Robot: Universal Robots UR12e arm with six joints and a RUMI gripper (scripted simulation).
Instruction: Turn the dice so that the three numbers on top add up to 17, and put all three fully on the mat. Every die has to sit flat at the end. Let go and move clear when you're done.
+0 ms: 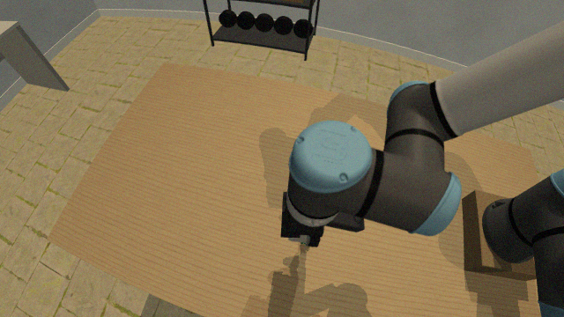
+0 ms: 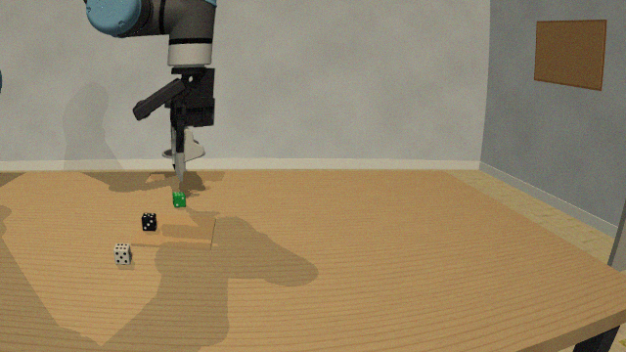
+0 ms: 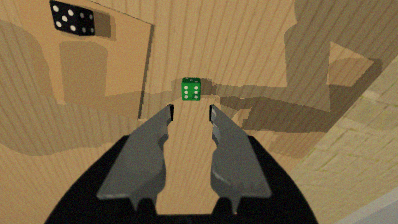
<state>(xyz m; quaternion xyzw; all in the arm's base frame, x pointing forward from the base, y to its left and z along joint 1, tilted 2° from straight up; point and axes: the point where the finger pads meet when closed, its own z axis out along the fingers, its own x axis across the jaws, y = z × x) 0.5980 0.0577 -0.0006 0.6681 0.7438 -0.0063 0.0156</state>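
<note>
A green die (image 3: 191,89) sits flat on the wooden table, just off the right edge of the tan mat (image 3: 90,65); the face towards the wrist camera shows six pips. My gripper (image 3: 191,105) hangs above the table just short of it, fingers a little apart with nothing between them. In the exterior view the gripper (image 2: 180,177) is above and slightly behind the green die (image 2: 179,199). A black die (image 3: 73,17) lies on the mat, also seen in the exterior view (image 2: 149,221). A white die (image 2: 122,253) lies nearer the front, by the mat's (image 2: 183,234) left corner. The arm hides all dice in the top view.
A tan block (image 1: 478,229) stands on the table near the robot's base. A black shelf with dark balls (image 1: 264,22) stands on the floor beyond the table. The table's near edge runs along the lower right (image 2: 440,318).
</note>
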